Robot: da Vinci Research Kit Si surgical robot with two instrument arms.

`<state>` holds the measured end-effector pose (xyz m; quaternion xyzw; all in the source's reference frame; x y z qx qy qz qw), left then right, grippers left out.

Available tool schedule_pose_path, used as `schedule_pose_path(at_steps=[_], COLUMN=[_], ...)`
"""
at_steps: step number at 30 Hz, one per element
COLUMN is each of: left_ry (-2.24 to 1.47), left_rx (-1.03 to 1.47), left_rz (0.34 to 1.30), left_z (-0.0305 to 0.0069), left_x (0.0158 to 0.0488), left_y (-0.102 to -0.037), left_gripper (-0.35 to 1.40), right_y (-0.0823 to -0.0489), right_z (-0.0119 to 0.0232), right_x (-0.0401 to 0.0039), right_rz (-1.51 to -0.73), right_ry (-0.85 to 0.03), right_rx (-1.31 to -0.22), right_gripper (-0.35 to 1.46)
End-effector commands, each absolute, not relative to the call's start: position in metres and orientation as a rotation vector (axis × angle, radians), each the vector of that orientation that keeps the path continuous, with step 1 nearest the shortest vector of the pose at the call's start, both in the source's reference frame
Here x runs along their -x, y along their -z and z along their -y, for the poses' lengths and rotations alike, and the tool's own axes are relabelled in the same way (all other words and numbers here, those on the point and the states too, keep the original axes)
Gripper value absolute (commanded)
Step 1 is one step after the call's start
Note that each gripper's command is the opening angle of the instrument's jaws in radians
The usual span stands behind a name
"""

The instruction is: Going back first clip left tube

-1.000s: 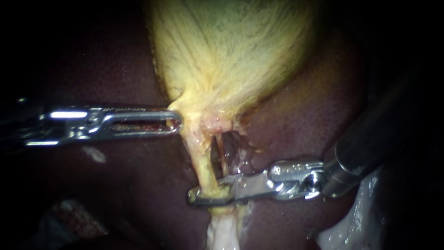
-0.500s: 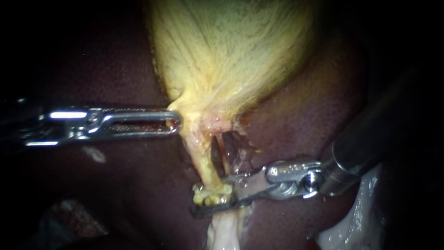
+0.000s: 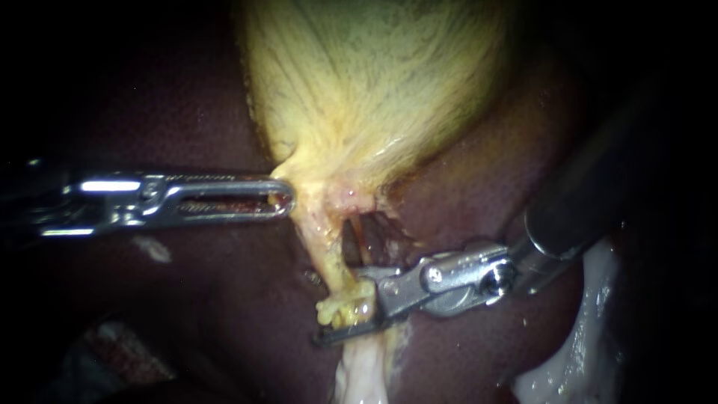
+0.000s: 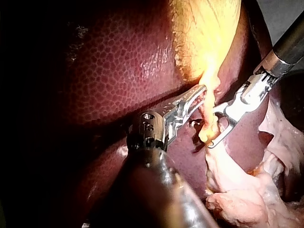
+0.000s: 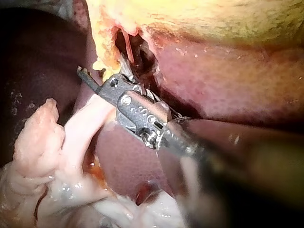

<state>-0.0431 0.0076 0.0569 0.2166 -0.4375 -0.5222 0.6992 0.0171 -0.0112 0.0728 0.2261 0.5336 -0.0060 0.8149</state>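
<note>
Left instrument end effector clamps the gallbladder, tensioning the left tube; right instrument end effector straddles it, open.

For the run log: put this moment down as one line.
left instrument: jaws shut on gallbladder | right instrument: jaws open, left tube between them | clip: closed across left tube

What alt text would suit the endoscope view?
The right instrument, open, straddles a yellow tube below the gallbladder. The left instrument grips the gallbladder's neck. Dark liver lies around them.
</note>
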Motion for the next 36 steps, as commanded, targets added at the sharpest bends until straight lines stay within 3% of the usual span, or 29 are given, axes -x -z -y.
schedule_pose_path(at_steps=[1, 19, 30, 36], left_ry=[1.164, 1.164, 1.163, 1.163], left_rx=[-0.482, -0.482, -0.482, -0.482], left_rz=[0.975, 0.975, 0.975, 0.975], left_z=[-0.0076, -0.0076, -0.0077, -0.0078], left_x=[0.0431, 0.0431, 0.0431, 0.0431], left_y=[-0.0569, -0.0569, -0.0571, -0.0574], left_gripper=[-0.35, -0.35, -0.35, -0.35], right_y=[-0.0727, -0.0685, -0.0632, -0.0619], right_z=[0.0111, 0.0091, 0.0057, 0.0051], right_x=[-0.0170, -0.0103, -0.0046, -0.0027], right_rz=[-1.137, -1.126, -1.116, -1.109], right_ry=[0.011, -0.044, -0.107, -0.114], right_rx=[-0.484, -0.426, -0.406, -0.386], right_gripper=[0.60, 0.60, 0.60, 0.60])
